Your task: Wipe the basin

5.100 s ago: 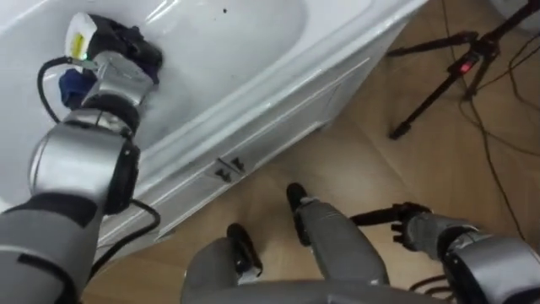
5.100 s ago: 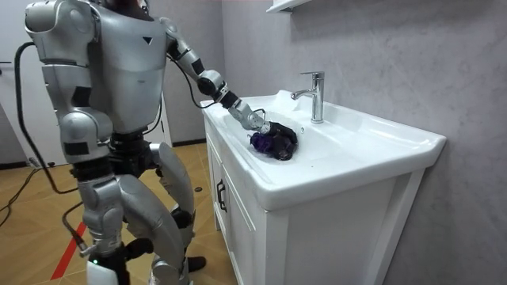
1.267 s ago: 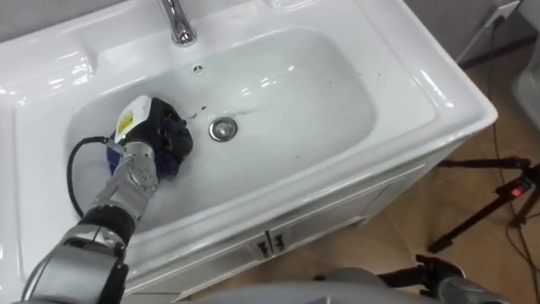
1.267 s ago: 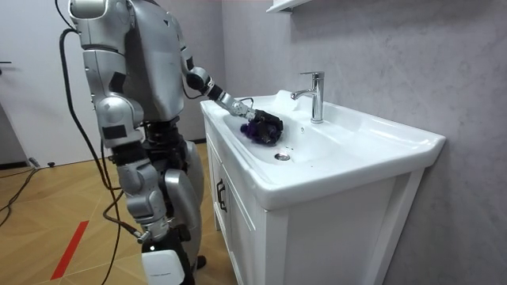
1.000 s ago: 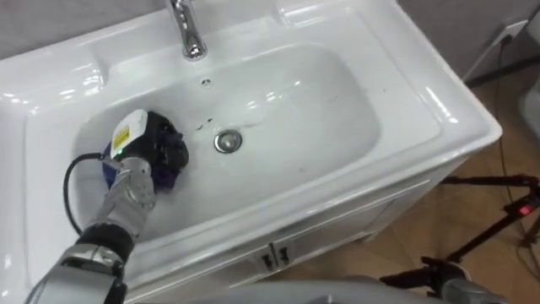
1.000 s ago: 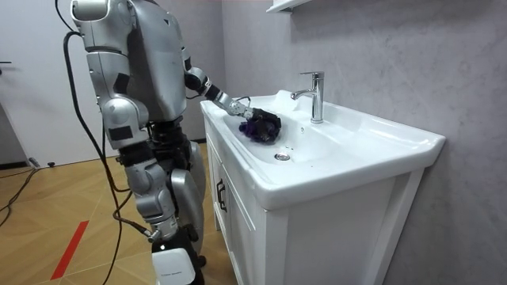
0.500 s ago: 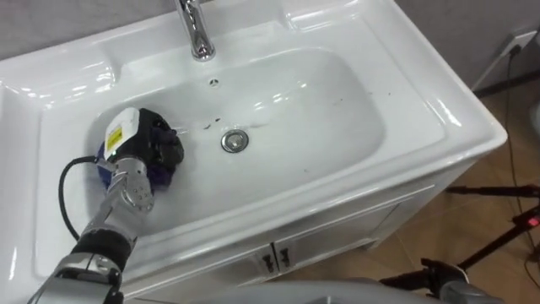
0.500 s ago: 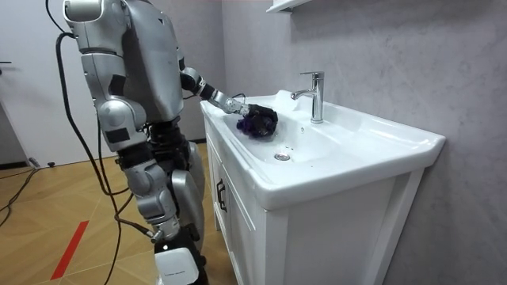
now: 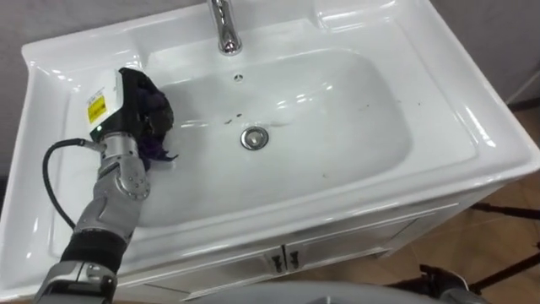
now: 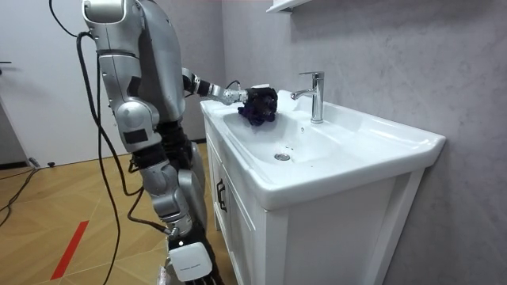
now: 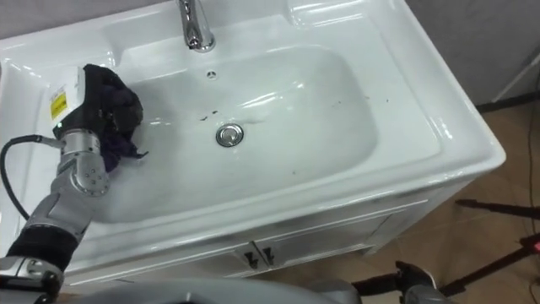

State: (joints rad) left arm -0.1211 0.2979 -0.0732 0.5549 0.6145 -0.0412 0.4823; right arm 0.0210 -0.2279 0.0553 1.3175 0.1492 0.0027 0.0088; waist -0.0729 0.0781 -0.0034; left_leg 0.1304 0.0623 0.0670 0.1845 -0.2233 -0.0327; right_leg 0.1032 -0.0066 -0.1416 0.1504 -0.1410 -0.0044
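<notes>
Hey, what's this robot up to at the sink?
It is wiping the basin. Its left hand is curled round a dark purple cloth and holds it high on the bowl's left wall, to the left of the tap and the drain. A few dark specks show in the bowl. The right hand hangs low in front of the cabinet, taking no part.
</notes>
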